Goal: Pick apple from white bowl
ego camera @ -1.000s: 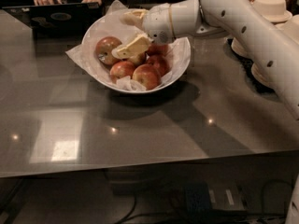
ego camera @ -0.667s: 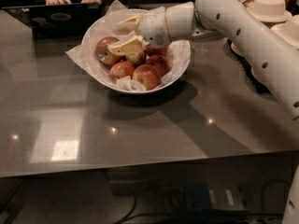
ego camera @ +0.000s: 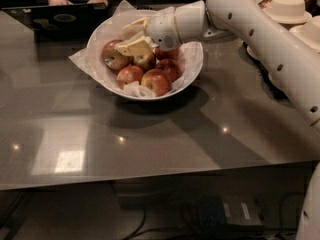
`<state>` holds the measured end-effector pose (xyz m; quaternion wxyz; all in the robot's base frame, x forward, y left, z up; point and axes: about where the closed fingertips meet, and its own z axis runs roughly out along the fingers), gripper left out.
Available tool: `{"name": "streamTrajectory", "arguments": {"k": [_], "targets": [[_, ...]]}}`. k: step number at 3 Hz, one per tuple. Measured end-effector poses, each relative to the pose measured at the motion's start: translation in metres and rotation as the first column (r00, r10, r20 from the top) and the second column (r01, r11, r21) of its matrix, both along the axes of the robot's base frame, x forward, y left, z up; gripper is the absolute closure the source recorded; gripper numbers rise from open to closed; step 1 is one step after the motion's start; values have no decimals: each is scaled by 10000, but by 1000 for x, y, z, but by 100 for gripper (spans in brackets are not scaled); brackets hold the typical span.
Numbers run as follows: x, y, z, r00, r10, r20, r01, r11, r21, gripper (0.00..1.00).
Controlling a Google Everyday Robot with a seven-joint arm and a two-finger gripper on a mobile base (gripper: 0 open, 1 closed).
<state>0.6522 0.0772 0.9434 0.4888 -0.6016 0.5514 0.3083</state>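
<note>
The white bowl (ego camera: 194, 59), lined with crinkled white paper, stands on the dark table at the back centre. It holds several red apples. The largest apple (ego camera: 114, 55), dull red with yellowish streaks, lies at the bowl's left side. My gripper (ego camera: 131, 38) reaches in from the right on the white arm (ego camera: 250, 24). It hovers over the bowl, just right of and slightly above the large apple. Its two cream fingers (ego camera: 135, 47) stand apart with nothing between them. Smaller red apples (ego camera: 156, 81) lie below and right of the gripper.
A dark laptop (ego camera: 65, 18) sits behind the bowl at the back left, with a person's hands (ego camera: 60, 0) at it. Stacks of white plates (ego camera: 287, 9) stand at the back right. The glossy table (ego camera: 150, 144) ends at its front edge (ego camera: 150, 181).
My gripper has moved slightly left and down, closer to the large apple. The apples and bowl have not moved.
</note>
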Motion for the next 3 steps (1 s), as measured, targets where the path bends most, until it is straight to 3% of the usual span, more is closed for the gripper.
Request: {"name": "streamTrajectory", "arguments": {"k": [3], "targets": [[0,1,4,10000,18,-3,-18,10000,3,0]]}}
